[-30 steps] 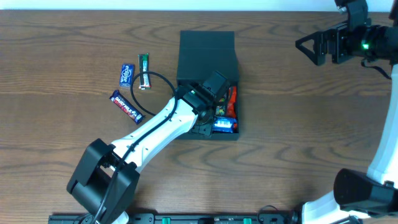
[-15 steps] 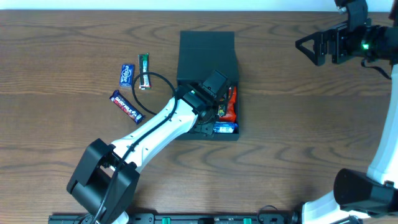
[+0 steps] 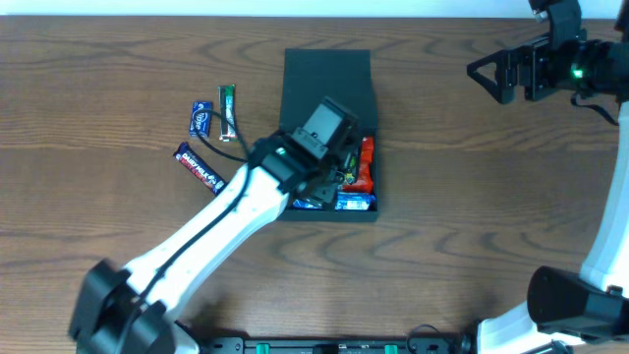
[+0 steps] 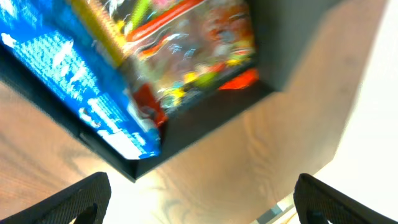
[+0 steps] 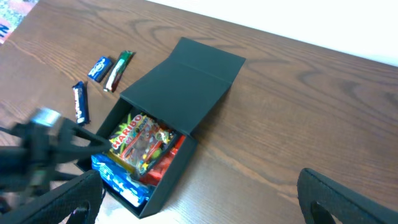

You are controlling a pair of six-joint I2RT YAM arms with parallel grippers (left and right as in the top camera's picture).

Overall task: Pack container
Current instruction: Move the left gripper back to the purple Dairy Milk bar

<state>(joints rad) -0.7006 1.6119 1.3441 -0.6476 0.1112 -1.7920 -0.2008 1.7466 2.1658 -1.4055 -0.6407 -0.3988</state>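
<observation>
While rising well above the container (image 3: 334, 214) with the left fingers (image 4: 200, 183) spread wide and holding nothing, stays clear of the near wall on any sideways pull. From the left wrist view, looks at a slant into a container corner, with bare table (image 4: 292, 124) beyond.

Places the container mid-table: dark teal, flap lid (image 3: 327, 74) folded back flat on the far side, open half toward the robot. Counts inside: a gummy bag (image 5: 140, 140) on top, a blue packet (image 5: 118, 175) at the near end, a red packet (image 5: 171, 154) along the right wall. Finds three items outside, on the table left of the container: a blue wrapper (image 3: 200, 117), a green bar (image 3: 227, 106) and a dark bar (image 3: 200, 167), the first two nearly side by side.

Possible failures from here:
- Dragging the container while lifting out; unpinned, and light card by the look of it.
- Catching the glossy gummy bag on a fingertip and hauling it over the rim; sits high and loose.
- Pinching two wrappers at once, given the green bar so near the blue wrapper.
- Overfilling — leaving the flap lid unable to shut over a heaped bag.

Sees the right fingers (image 5: 200, 177) spread too, empty, far off at the right rear of the table — no use for steadying the container from there.
</observation>
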